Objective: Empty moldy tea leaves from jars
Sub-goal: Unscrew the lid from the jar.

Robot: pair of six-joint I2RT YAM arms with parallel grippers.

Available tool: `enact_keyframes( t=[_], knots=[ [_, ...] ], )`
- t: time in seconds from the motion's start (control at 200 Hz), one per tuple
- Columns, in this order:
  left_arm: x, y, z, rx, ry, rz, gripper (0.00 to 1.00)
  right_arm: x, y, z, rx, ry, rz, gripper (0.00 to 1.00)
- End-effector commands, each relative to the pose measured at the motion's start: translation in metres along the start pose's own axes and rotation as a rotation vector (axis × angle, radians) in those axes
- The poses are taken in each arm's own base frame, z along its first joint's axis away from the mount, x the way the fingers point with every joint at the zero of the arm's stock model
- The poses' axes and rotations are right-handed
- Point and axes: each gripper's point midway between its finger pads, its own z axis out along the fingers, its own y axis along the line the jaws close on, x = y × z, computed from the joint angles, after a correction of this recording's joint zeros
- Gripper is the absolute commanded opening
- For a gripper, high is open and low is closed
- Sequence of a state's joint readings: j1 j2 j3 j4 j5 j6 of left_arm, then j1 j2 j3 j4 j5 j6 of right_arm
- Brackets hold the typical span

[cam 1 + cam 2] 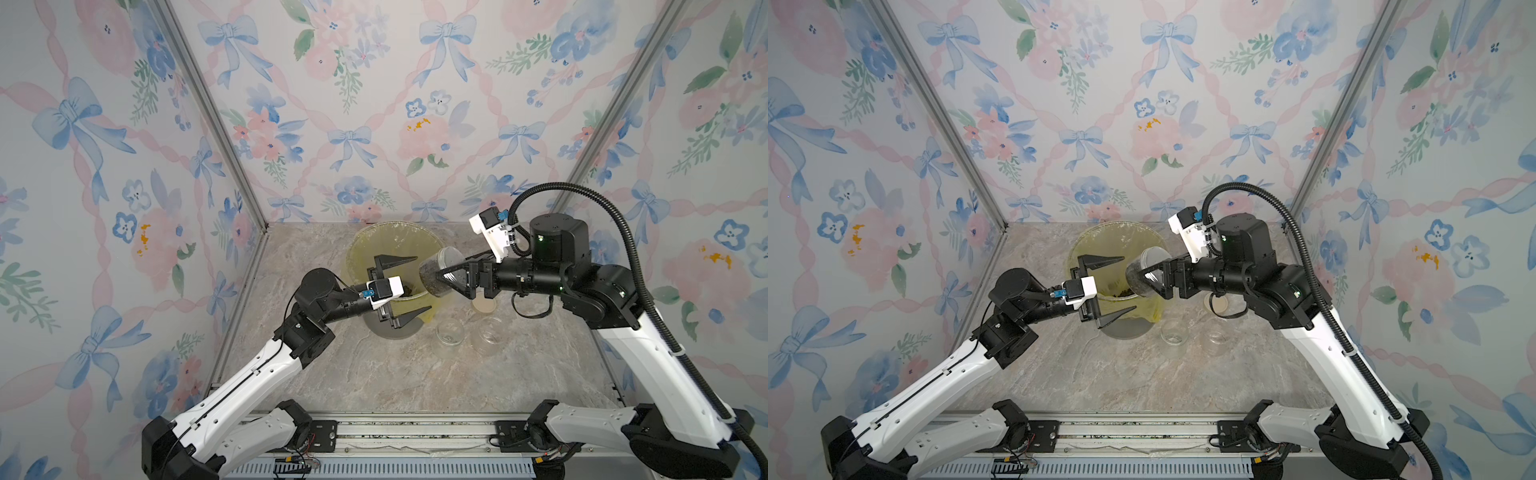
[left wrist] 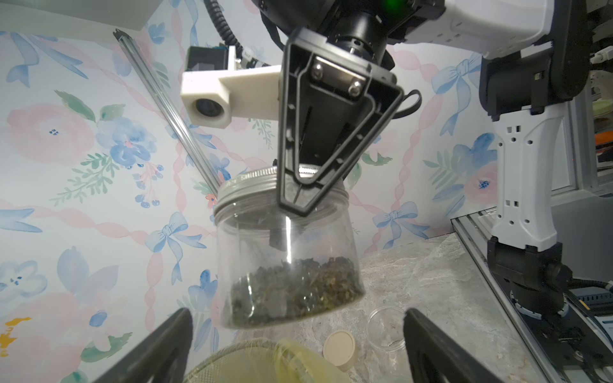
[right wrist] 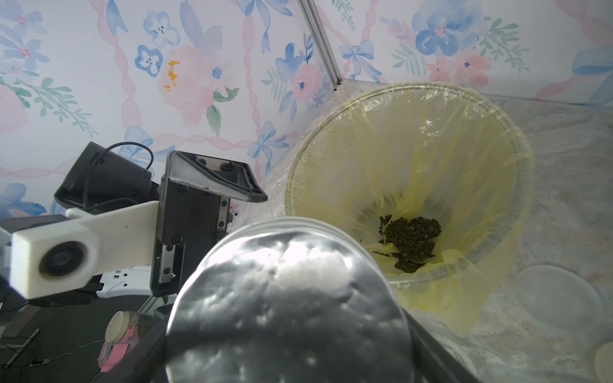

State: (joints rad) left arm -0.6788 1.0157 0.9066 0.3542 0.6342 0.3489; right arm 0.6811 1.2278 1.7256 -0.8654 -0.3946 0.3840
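My right gripper is shut on a clear jar, held tilted in the air at the right rim of the yellow-lined bin. A silver lid is on the jar, and dark moldy tea leaves fill its bottom. A second clump of tea leaves lies at the bottom of the bin. My left gripper hangs open over the bin, empty, its fingers pointing at the held jar and a little apart from it. Two empty clear jars stand on the table, right of the bin.
A flat tan round lid lies on the marble table under my right arm, behind the empty jars. Flowered walls close in the back and both sides. A metal rail runs along the front edge.
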Motion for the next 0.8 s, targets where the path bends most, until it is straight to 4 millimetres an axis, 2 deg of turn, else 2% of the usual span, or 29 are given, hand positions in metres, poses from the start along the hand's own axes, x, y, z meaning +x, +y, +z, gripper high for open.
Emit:
enact_keyframes(
  t=[0.0, 0.2, 0.535, 0.795],
  knots=[
    [-0.013, 0.014, 0.002, -0.084, -0.057, 0.103, 0.98, 0.0, 0.009, 0.0, -0.063, 0.01, 0.032, 0.86],
    [-0.013, 0.02, -0.002, -0.146, -0.086, 0.112, 0.98, 0.0, 0.011, 0.011, -0.105, 0.009, 0.061, 0.86],
    [-0.003, 0.009, -0.003, -0.112, -0.077, 0.097, 0.98, -0.012, 0.009, 0.033, -0.14, -0.016, 0.103, 0.85],
    [0.007, 0.014, -0.007, -0.173, -0.063, 0.089, 0.98, -0.023, 0.007, 0.034, -0.159, -0.055, 0.132, 0.84]
  ],
)
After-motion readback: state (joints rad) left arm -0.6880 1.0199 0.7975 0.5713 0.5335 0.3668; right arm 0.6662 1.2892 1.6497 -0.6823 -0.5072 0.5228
